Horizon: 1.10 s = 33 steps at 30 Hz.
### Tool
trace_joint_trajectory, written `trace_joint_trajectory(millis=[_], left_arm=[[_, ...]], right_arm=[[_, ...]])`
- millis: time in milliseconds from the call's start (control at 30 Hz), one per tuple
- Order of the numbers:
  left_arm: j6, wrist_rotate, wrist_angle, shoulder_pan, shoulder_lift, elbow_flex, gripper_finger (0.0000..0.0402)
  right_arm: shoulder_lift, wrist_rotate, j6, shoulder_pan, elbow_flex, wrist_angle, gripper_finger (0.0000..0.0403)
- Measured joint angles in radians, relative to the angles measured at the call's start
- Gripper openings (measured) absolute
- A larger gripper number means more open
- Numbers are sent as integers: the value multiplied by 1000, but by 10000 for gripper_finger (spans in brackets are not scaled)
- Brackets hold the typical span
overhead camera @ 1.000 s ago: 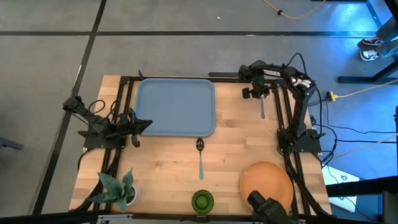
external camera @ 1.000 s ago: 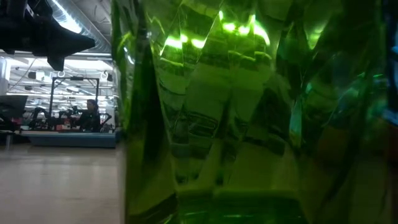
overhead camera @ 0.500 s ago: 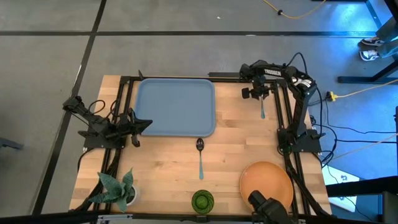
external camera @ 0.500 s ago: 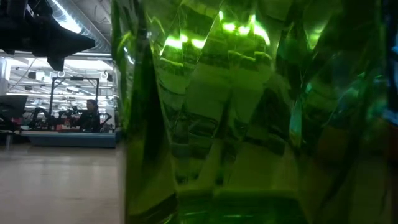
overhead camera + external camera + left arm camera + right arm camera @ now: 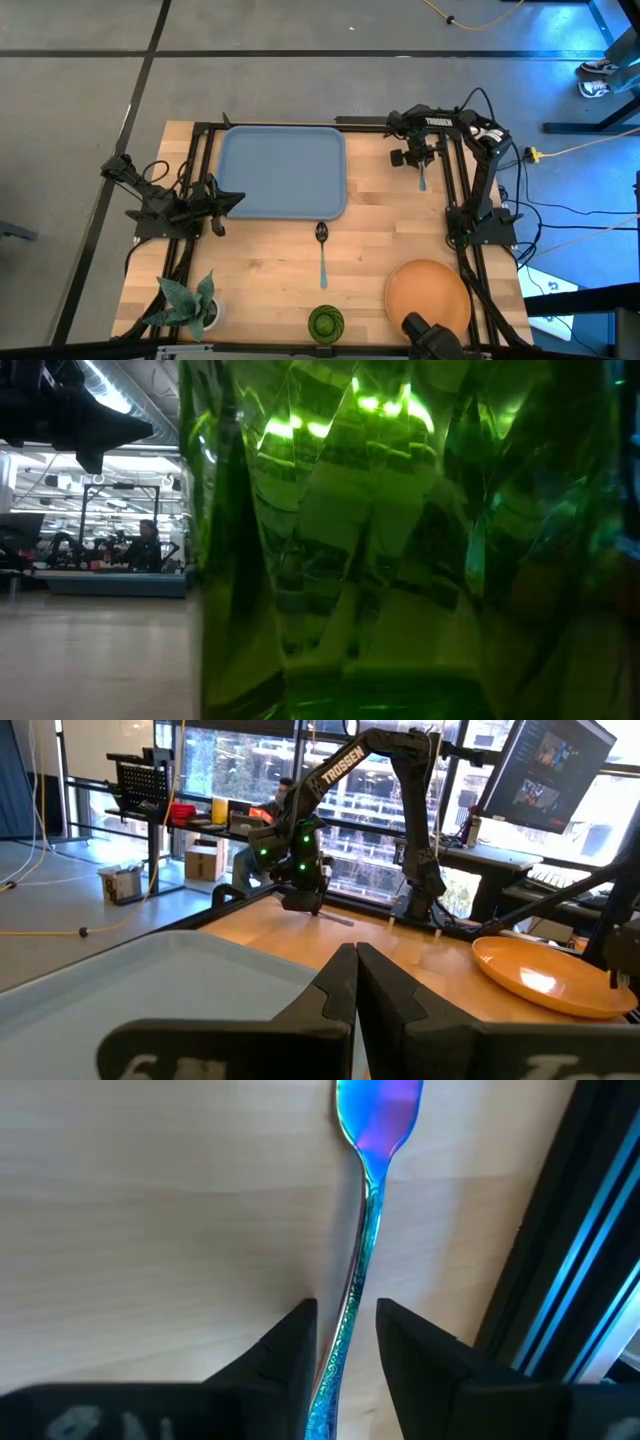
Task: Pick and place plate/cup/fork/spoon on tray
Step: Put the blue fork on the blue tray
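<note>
The fork lies flat on the table at the far right; its blue-purple shaft runs between the fingers of my right gripper. That gripper is open and points down. One finger stands on each side of the shaft with a gap. My left gripper is shut and empty at the tray's left side, also in the left wrist view. The blue-grey tray lies at the far centre. The spoon, the green cup and the orange plate rest on the table nearer the front.
A plant in a white pot stands at the near left corner. Black frame rails run close beside the fork on its right, also in the right wrist view. The cup fills most of the low view. A person sits far behind the table.
My right gripper has shifted slightly toward the table's near edge above the fork. The fork has stayed where it lay.
</note>
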Motion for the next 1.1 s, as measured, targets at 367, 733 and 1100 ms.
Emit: trace_joint_trajectory(millis=[367,733,1100], left_arm=[[-1,3,6,0,0,0,0],[-3,5,19,0,0,0,0],[-3,5,19,0,0,0,0]], right_arm=[[2,-28,-73,-18,9,17,80],[4,-33,-93,-18,9,23,10],[-30,-55,-129,7,6,15,7]])
